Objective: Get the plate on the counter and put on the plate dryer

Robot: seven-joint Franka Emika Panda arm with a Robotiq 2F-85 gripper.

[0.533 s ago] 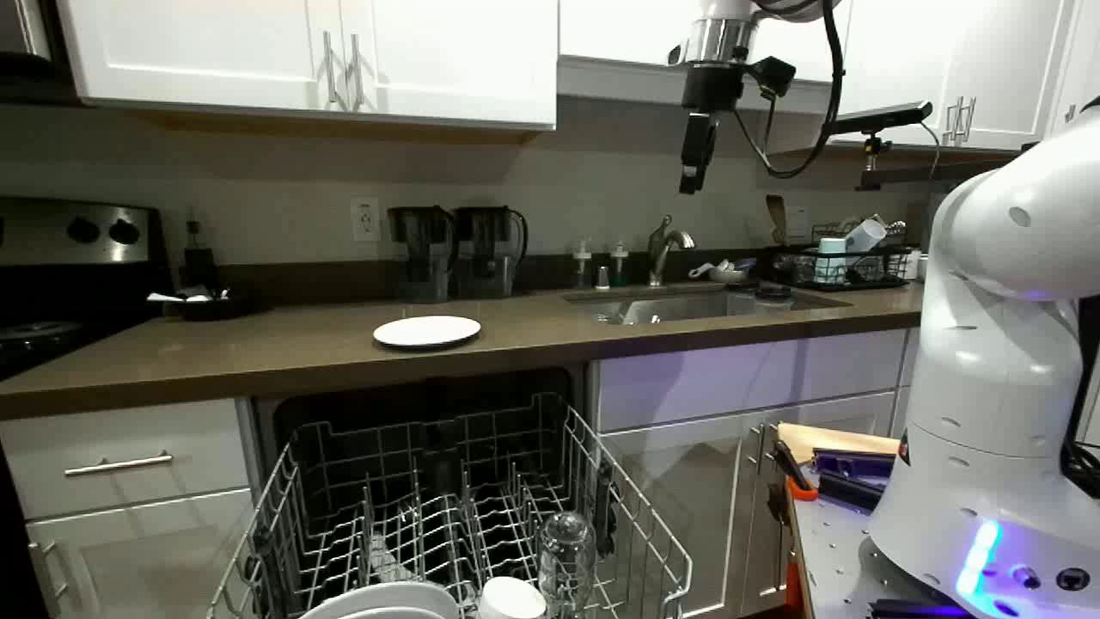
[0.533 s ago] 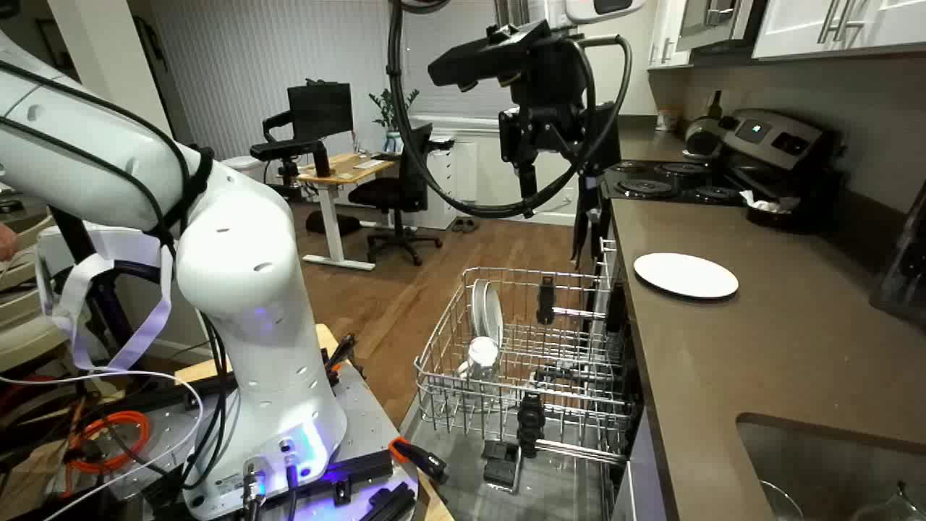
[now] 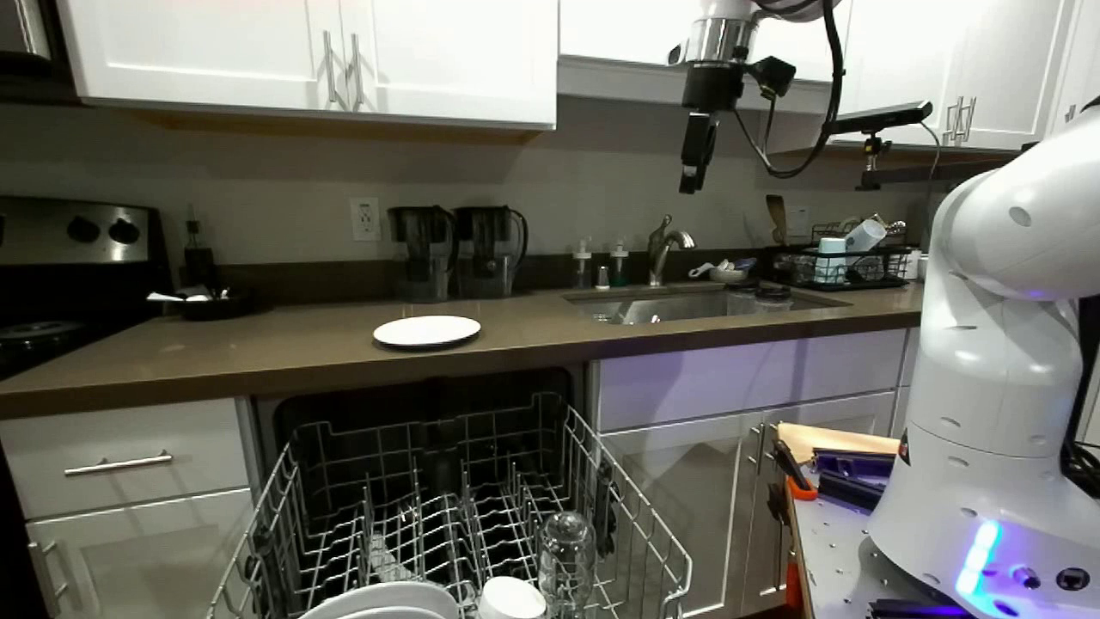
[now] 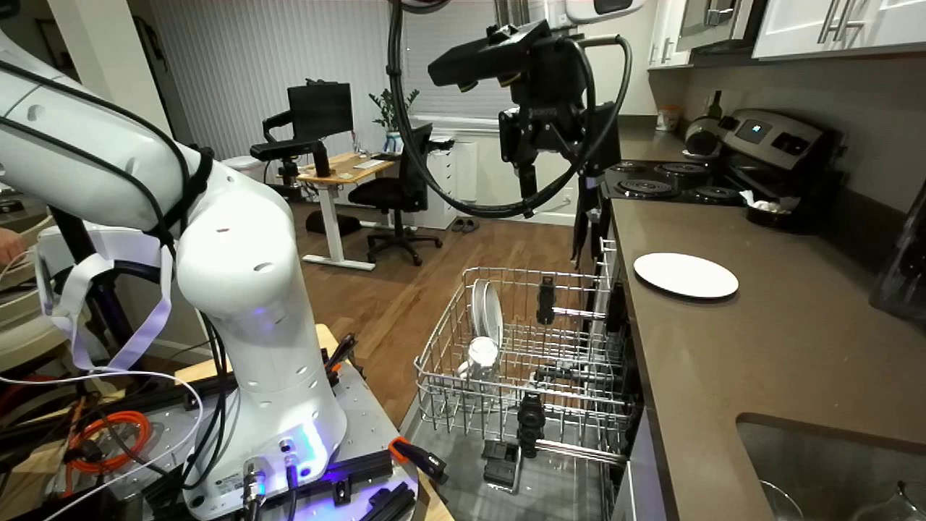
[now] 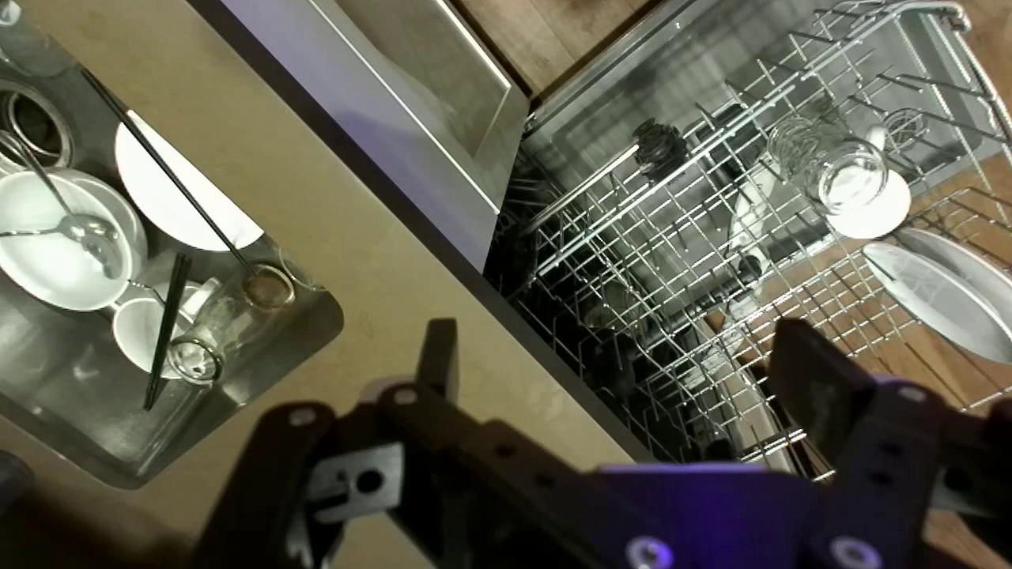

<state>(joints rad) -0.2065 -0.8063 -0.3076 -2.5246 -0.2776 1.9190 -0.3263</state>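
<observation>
The white round plate (image 3: 427, 330) lies flat on the brown counter (image 3: 258, 354), behind the pulled-out plate dryer. The plate (image 4: 686, 275) is near the counter's front edge. The plate dryer, a grey wire rack (image 3: 441, 422), stands in front of and below the counter; it also shows in the wrist view (image 5: 664, 183). My gripper (image 3: 690, 185) is high above the counter's sink side, right of the plate in that exterior view. In the wrist view the gripper (image 5: 617, 328) has its fingers wide apart with nothing between them. The counter plate is out of the wrist view.
The rack holds white dishes (image 4: 492, 315), a white cup (image 3: 512, 597) and a glass (image 3: 567, 554). The sink (image 5: 71, 395) holds bowls, cups and a plate. Two pitchers (image 3: 485, 258) stand behind the plate. Upper cabinets (image 3: 447, 60) overhang the counter. The stove (image 4: 665, 181) is beyond.
</observation>
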